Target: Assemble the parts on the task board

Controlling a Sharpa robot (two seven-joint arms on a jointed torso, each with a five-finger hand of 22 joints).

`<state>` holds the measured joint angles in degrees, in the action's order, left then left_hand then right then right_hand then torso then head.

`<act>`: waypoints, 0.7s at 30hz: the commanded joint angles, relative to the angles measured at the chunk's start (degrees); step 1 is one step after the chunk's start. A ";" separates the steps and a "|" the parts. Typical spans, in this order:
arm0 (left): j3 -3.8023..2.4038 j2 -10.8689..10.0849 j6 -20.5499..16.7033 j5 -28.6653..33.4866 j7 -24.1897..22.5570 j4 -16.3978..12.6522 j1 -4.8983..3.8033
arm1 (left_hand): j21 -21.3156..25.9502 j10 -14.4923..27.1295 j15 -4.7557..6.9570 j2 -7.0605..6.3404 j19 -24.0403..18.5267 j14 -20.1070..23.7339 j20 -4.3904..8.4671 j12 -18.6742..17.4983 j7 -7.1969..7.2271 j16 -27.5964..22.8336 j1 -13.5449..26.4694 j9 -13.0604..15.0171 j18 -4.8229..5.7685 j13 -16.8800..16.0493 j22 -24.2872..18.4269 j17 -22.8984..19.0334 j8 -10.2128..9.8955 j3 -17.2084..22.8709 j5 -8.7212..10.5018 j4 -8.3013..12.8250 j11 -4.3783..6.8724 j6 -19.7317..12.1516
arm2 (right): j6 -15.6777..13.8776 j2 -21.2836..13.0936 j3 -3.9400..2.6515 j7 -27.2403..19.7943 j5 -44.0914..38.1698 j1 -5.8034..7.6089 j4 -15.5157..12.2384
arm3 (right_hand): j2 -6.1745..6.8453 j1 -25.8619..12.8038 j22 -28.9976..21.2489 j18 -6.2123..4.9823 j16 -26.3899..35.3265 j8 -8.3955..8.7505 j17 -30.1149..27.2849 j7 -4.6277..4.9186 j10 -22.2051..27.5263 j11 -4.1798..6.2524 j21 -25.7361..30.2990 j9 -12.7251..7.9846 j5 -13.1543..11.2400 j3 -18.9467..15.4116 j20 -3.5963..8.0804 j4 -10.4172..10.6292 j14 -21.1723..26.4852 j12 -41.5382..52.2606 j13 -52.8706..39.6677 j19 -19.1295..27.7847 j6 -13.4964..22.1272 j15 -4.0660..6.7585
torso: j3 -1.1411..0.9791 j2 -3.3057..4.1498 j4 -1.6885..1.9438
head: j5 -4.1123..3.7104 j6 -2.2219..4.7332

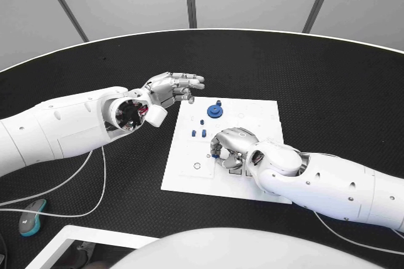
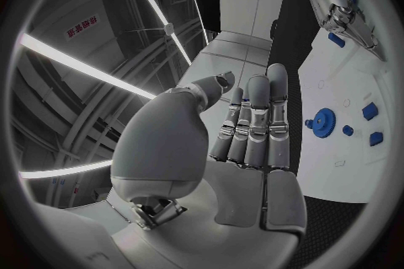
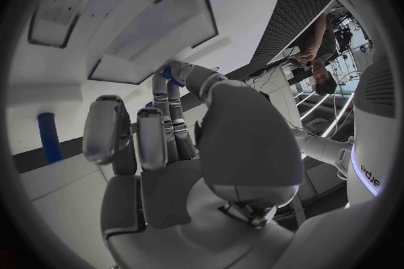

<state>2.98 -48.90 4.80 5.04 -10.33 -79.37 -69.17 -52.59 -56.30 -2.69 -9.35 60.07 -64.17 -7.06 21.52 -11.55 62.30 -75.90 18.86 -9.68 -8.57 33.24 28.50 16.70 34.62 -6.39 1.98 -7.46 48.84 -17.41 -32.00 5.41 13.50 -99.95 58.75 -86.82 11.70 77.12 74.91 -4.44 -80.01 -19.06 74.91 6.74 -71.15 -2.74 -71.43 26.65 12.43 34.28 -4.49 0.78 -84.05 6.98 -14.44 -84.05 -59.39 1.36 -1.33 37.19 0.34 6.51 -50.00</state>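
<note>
Nearest the robot, the right hand (image 1: 232,145) is curled down over the middle of the white task board (image 1: 253,187), its fingers closed round a small blue part (image 1: 216,154) at their tips, probably to seat it in a recess just below. The board is a flat, smooth plate with shallow cut-outs, lying on the black textured table (image 1: 337,88). Just beyond stand small blue pegs (image 1: 198,132), then a round toothed blue gear (image 1: 215,111) on its post. Farther off, beside the board's far corner, the left hand (image 1: 173,89) hovers empty, metal fingers loosely apart, likely waiting its turn.
</note>
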 commanded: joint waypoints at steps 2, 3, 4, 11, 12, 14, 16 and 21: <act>0.00 -0.01 0.06 0.00 0.06 -0.01 0.00 | 0.26 0.32 0.07 0.17 -0.07 0.49 -0.34 0.37 -0.13 0.31 -0.54 -0.08 -0.89 -0.09 -0.07 -0.07 -0.35 -0.27 0.07 -0.01 0.03 -0.36 | -0.11 -0.12 0.00 -0.14 0.00 0.00 -0.07 | -1.91 0.19 5.73 0.73 -0.28 -0.80 0.67 -0.26 -1.04 0.24 -0.34 0.68 0.86 0.02 0.67 -0.26 -2.98 0.58 -0.52 -1.35 -0.81 0.59 | -0.06 -0.04 -0.04 | 0.04 0.00; 0.00 -0.01 0.07 0.00 0.07 -0.01 0.00 | 0.26 0.32 0.07 0.17 -0.07 0.49 -0.34 0.37 -0.13 0.31 -0.54 -0.08 -0.89 -0.09 -0.07 -0.07 -0.35 -0.27 0.07 -0.01 0.03 -0.36 | -0.10 -0.15 0.00 -0.16 0.00 0.00 -0.08 | -1.99 0.20 5.76 0.74 -0.27 -0.85 0.65 -0.28 -1.10 0.27 -0.40 0.72 0.91 0.02 0.69 -0.28 -2.97 0.62 -0.56 -1.37 -0.82 0.61 | -0.06 -0.04 -0.05 | 0.04 0.00; 0.00 -0.01 0.08 0.00 0.08 -0.01 0.00 | 0.26 0.32 0.07 0.17 -0.07 0.49 -0.34 0.37 -0.13 0.31 -0.54 -0.08 -0.89 -0.09 -0.07 -0.07 -0.35 -0.27 0.07 -0.01 0.03 -0.36 | -0.08 -0.19 0.00 -0.18 0.00 0.00 -0.10 | -2.38 0.22 5.84 0.76 -0.32 -0.97 0.73 -0.36 -1.37 0.36 -0.51 0.86 1.10 0.16 0.76 -0.28 -3.00 0.76 -0.68 -1.40 -0.81 0.68 | -0.06 -0.05 -0.07 | 0.05 0.00; 0.00 0.00 0.12 0.00 0.14 0.03 0.00 | 0.28 0.37 0.06 0.17 -0.09 0.54 -0.36 0.38 -0.14 0.31 -0.57 -0.08 -0.89 -0.09 -0.07 -0.09 -0.37 -0.28 0.07 0.01 0.01 -0.41 | -0.09 -0.76 0.00 -0.10 0.00 0.00 -0.49 | -3.36 0.09 6.09 0.85 -0.48 -1.26 0.93 -0.61 -1.92 0.57 -0.88 1.30 1.58 1.16 0.97 -0.30 -3.06 1.03 -1.03 -1.50 -0.60 0.87 | -0.08 -0.06 -0.10 | 0.03 0.00; 0.00 0.00 0.13 0.00 0.14 0.04 0.00 | 0.28 0.37 0.06 0.17 -0.09 0.54 -0.36 0.38 -0.14 0.31 -0.57 -0.08 -0.89 -0.09 -0.07 -0.09 -0.37 -0.28 0.07 0.01 0.01 -0.41 | -0.15 -0.89 0.00 -0.05 0.00 0.00 -0.58 | -3.40 0.07 6.08 0.84 -0.46 -1.29 0.89 -0.63 -1.97 0.58 -0.86 1.33 1.60 1.24 0.98 -0.30 -3.05 1.06 -1.06 -1.50 -0.60 0.88 | -0.09 -0.07 -0.12 | 0.03 0.00; 0.00 0.00 0.14 0.00 0.16 0.06 0.00 | 0.28 0.37 0.06 0.17 -0.09 0.54 -0.36 0.38 -0.14 0.31 -0.57 -0.08 -0.89 -0.09 -0.07 -0.09 -0.37 -0.28 0.07 0.01 0.01 -0.41 | -0.30 -1.06 0.00 0.00 0.00 0.00 -0.70 | -3.43 0.06 6.12 0.85 -0.48 -1.32 0.93 -0.65 -2.02 0.60 -0.92 1.36 1.61 1.30 0.99 -0.32 -3.06 1.08 -1.09 -1.52 -0.61 0.90 | -0.08 -0.08 -0.13 | 0.03 0.00; 0.00 0.02 0.17 0.00 0.18 0.07 0.00 | 0.29 0.43 0.05 0.19 -0.11 0.58 -0.37 0.39 -0.16 0.32 -0.61 -0.08 -0.89 -0.09 -0.08 -0.11 -0.40 -0.28 0.07 0.02 -0.01 -0.44 | -0.51 -1.23 0.00 0.05 0.00 0.00 -0.86 | -3.43 0.05 6.17 0.87 -0.53 -1.33 1.00 -0.65 -2.04 0.61 -1.02 1.37 1.61 1.33 0.99 -0.32 -3.07 1.09 -1.10 -1.54 -0.62 0.90 | -0.06 -0.07 -0.11 | 0.02 0.00; 0.00 0.02 0.26 0.00 0.25 0.09 0.00 | 0.29 0.43 0.05 0.19 -0.11 0.58 -0.37 0.39 -0.16 0.32 -0.61 -0.08 -0.89 -0.09 -0.08 -0.11 -0.40 -0.28 0.07 0.02 -0.01 -0.44 | -0.90 -1.64 0.00 0.18 0.00 0.00 -1.29 | -3.46 0.01 6.29 0.92 -0.62 -1.37 1.13 -0.67 -2.10 0.62 -1.24 1.41 1.64 1.41 1.01 -0.32 -3.10 1.13 -1.13 -1.60 -0.63 0.92 | -0.04 -0.08 -0.04 | 0.02 0.00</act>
<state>2.98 -48.87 5.05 5.04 -10.09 -79.29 -69.17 -52.59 -56.30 -2.48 -9.35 60.07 -63.96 -7.06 21.52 -11.76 62.30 -75.90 18.87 -9.68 -8.56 33.25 28.44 16.70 34.62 -6.39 1.98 -7.46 48.63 -18.25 -33.56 5.41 13.66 -99.95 58.75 -88.03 8.74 77.06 74.90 -4.44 -80.56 -20.09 74.95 6.33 -72.58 -2.36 -72.41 28.01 13.71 35.36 -3.88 0.48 -84.05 7.85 -15.11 -83.84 -59.76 1.76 -1.40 37.12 0.24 6.52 -50.00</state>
